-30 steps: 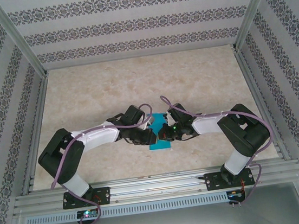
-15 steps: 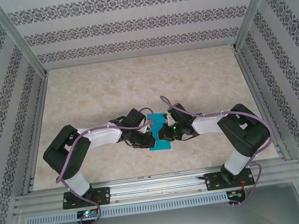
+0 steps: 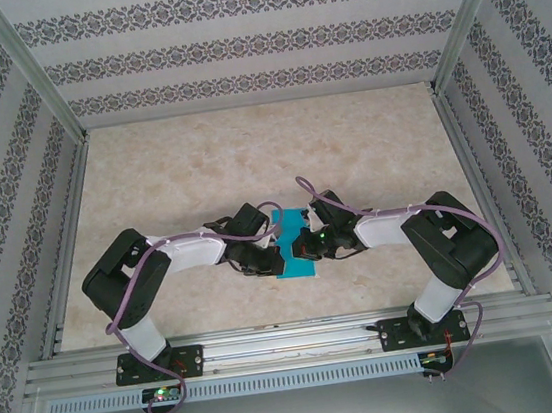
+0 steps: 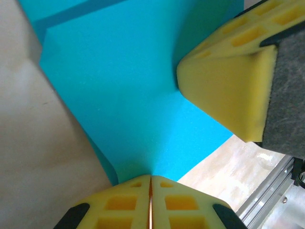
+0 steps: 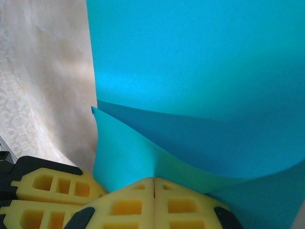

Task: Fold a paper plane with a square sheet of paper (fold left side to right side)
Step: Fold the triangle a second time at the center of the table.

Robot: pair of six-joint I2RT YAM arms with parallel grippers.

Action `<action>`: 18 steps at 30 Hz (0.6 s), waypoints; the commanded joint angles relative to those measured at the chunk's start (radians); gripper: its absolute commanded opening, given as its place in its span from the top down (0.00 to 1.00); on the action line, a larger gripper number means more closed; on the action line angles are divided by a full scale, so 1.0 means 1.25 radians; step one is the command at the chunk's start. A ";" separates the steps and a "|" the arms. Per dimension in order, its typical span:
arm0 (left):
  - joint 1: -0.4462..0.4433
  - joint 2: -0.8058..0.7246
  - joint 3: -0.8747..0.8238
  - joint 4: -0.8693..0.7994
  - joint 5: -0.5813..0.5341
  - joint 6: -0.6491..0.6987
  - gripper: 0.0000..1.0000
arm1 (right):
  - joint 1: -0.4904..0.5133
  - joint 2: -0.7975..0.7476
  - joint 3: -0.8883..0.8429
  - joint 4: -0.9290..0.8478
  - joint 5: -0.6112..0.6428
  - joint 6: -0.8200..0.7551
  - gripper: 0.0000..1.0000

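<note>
The left tool (image 4: 150, 191), pads pinched shut on an edge of the square sheet of paper (image 4: 119, 95), had edged down and slightly away from the right tool (image 5: 154, 191), likewise clamped on that sheet, lowering the teal toward the bench (image 3: 250, 159) beside the right tool, so the left-to-right fold looked under way.

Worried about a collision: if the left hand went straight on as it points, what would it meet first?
More of the square sheet of paper it pinches; a yellow finger of the right hand lies just beside that line, depth unclear.
</note>
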 commanded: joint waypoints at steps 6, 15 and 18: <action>-0.008 -0.001 -0.023 -0.011 -0.046 0.011 0.90 | 0.007 0.029 0.000 -0.072 0.027 -0.024 1.00; -0.008 0.013 -0.041 0.002 -0.056 0.007 0.94 | 0.007 -0.020 0.012 -0.039 0.005 -0.039 1.00; -0.009 0.018 -0.047 0.003 -0.063 0.010 0.97 | 0.007 -0.071 0.011 -0.037 0.011 -0.046 1.00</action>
